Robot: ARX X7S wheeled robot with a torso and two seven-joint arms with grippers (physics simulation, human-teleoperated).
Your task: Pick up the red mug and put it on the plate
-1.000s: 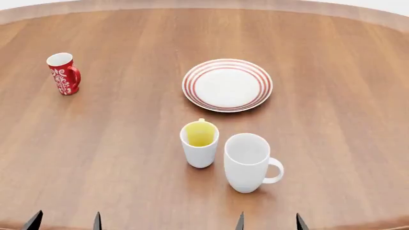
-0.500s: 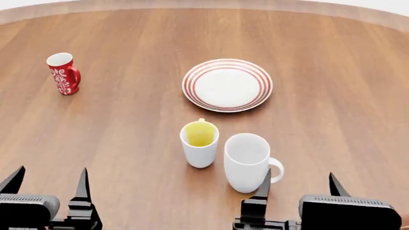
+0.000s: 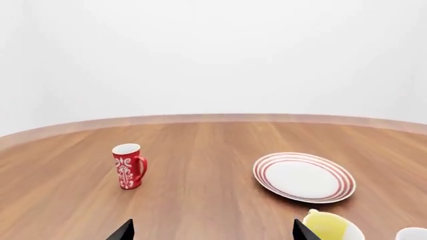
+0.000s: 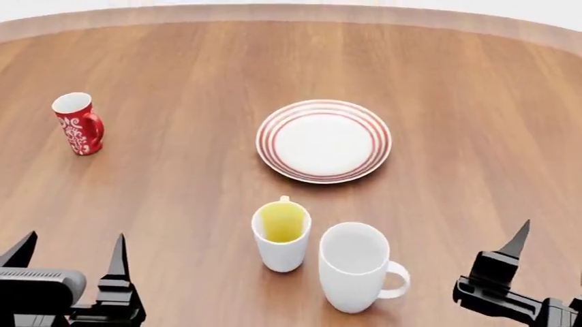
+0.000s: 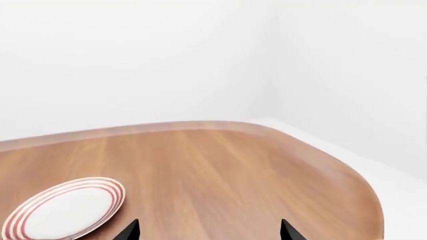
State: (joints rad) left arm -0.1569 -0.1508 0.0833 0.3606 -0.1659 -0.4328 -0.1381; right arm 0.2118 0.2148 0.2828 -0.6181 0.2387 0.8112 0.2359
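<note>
The red mug stands upright on the wooden table, its long axis vertical, its mouth up and showing a white inside with nothing in it. Its red handle points toward the plate side in the head view (the white ornament faces the camera). It sits well ahead of the left gripper and apart from everything else; in the left wrist view the mug lies ahead of the two dark fingertips, a little off to the outer side.

The plate, white with red rings round its rim, lies flat with nothing on it, ahead of and between the two grippers. Nearer the robot, between the grippers, stand a white mug with a yellow inside and, just beside it toward the right gripper, a larger plain white mug with its handle turned toward that gripper. Both are upright and hold nothing.

The left gripper hovers low over the table with its jaws spread wide and nothing between them. The right gripper's jaws also stand apart in the right wrist view, holding nothing; the plate shows ahead of it to the inner side.
</note>
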